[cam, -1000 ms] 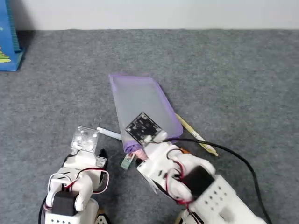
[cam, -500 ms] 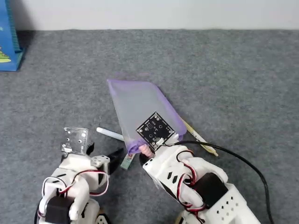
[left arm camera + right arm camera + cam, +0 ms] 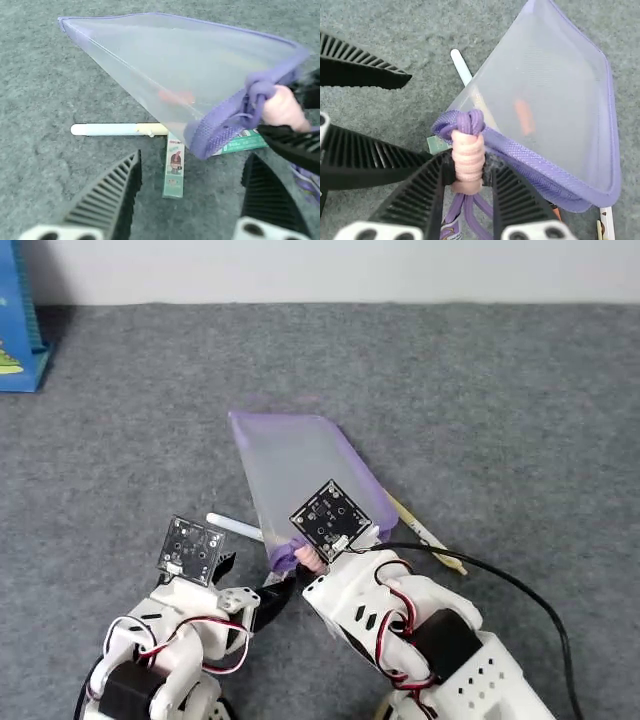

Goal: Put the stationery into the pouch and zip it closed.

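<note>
A translucent pouch (image 3: 297,465) with purple edging lies tilted, its near corner raised. My right gripper (image 3: 468,165) is shut on the pink zipper pull (image 3: 467,152) at that corner, which also shows in the high view (image 3: 309,560). My left gripper (image 3: 192,165) is open, just short of the same corner (image 3: 250,582). Under the raised corner lie a white, blue and yellow pen (image 3: 119,129) and a small green eraser (image 3: 174,171). Another green piece (image 3: 241,141) sits beneath the pouch edge. An orange item (image 3: 522,116) shows through the pouch wall.
A yellow pencil (image 3: 421,533) lies on the grey carpet to the right of the pouch, partly under it. A blue box (image 3: 17,320) stands at the far left edge. A black cable (image 3: 500,580) trails from the right arm.
My left arm has swung right toward the pouch's near corner, its open gripper now close beside the right one. The pouch barely moved.
</note>
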Robot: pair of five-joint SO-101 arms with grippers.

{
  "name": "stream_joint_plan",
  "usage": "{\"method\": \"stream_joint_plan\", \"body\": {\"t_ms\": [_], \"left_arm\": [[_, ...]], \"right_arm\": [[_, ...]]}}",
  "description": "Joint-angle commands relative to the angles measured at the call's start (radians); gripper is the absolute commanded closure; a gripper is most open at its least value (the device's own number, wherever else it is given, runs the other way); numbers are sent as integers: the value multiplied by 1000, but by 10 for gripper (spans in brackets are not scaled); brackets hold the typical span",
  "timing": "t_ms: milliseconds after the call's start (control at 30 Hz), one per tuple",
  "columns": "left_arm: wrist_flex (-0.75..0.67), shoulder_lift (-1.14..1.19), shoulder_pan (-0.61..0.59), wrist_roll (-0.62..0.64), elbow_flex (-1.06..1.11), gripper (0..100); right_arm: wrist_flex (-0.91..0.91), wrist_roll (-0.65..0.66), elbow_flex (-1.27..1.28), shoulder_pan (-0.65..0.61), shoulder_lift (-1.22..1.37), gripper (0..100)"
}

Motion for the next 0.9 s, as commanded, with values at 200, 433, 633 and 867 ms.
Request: {"method": "stream_joint_plan", "body": {"t_ms": [200,433,633,867], "left_arm": [[-175,-12,-106,9,87,687],[-209,-12,-106,8,147,687],[-207,-12,-106,12,166,688],[-226,-12,-101,12,171,836]], "right_arm": [[12,8,-15,4,-28,991],[24,8,-17,4,-28,991],[93,9,-51,-33,-30,991],[114,9,-55,-56,-30,991]]}}
